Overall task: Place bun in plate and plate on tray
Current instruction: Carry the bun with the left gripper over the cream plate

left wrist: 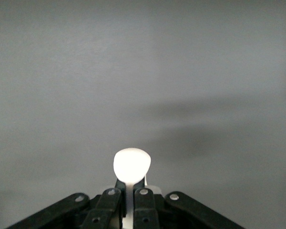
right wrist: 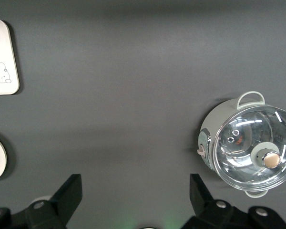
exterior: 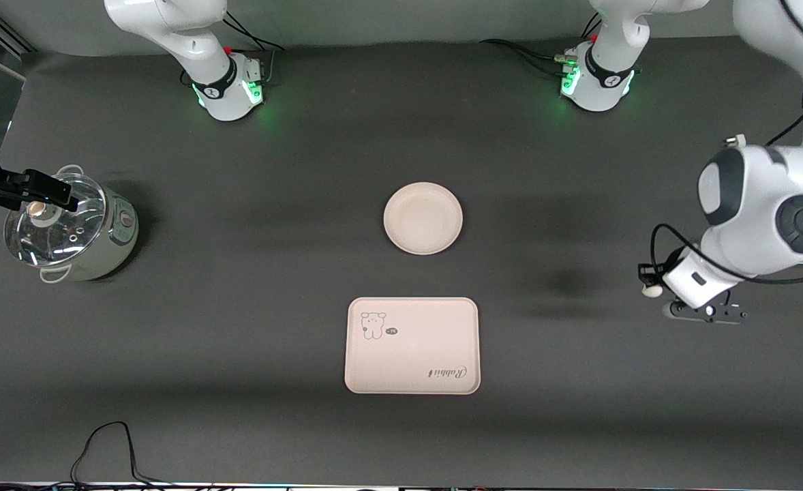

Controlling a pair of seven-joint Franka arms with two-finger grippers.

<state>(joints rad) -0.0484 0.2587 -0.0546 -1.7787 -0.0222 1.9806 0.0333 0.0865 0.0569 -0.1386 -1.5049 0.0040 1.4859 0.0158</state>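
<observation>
The tray carries two markings: a small cartoon animal drawing near one corner and the cursive word "Rabbit" near the diagonally opposite corner, which reads upside down in the front view. No other legible writing appears.

The left hand hangs over bare desk at the left arm's end, well apart from the tray and the plate. Its fingers are pressed together on the bun, a small white rounded lump that projects past the fingertips in the left wrist view. Nothing stands between this hand and the plate.

The right hand is positioned over a pot at the right arm's end of the desk. Its fingers are spread wide and hold nothing. The pot is pale green with loop handles and a clear glass lid fitted with a round knob; the lid is seated on the pot. In the right wrist view the pot lies to one side of the spread fingers, and edges of the tray and plate show well apart from it.

The plate sits mid-desk, farther from the front camera than the tray, apart from it. Plate and tray both hold nothing. A black cable lies on the desk edge nearest the front camera.
</observation>
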